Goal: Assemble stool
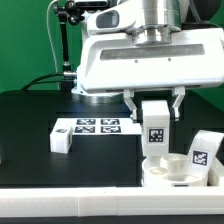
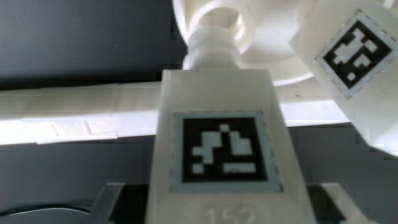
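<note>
One leg [image 1: 157,132] hangs upright, clamped in the end effector [image 1: 156,106], with the arm reaching straight down from twelve o'clock in the exterior view. Just beneath it, at five o'clock, the seat disc [image 1: 168,176] lies on the desk [image 1: 30,120], its near edge hidden behind a white rail [image 1: 80,205]. Whether the leg's tip touches the seat cannot be made out. A second leg [image 1: 204,150] stands at four o'clock.
</note>
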Controlling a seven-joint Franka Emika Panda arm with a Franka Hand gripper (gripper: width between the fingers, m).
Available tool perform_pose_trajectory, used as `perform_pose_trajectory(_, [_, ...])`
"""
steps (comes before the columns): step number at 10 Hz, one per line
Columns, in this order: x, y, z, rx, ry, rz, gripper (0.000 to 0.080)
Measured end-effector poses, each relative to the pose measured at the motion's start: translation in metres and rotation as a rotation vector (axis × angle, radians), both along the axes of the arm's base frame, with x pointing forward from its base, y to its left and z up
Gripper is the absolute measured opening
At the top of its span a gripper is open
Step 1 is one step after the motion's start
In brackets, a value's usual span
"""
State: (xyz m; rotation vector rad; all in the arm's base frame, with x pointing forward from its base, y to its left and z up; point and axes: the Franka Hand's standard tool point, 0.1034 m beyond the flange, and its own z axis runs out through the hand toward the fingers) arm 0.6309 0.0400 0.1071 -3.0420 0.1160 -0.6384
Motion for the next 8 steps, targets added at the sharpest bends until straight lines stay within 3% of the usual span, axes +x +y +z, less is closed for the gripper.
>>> perform_pose_trajectory(8, [-0.002, 0.003, -0.02, -0.009, 0.011, 0.007, 0.0338])
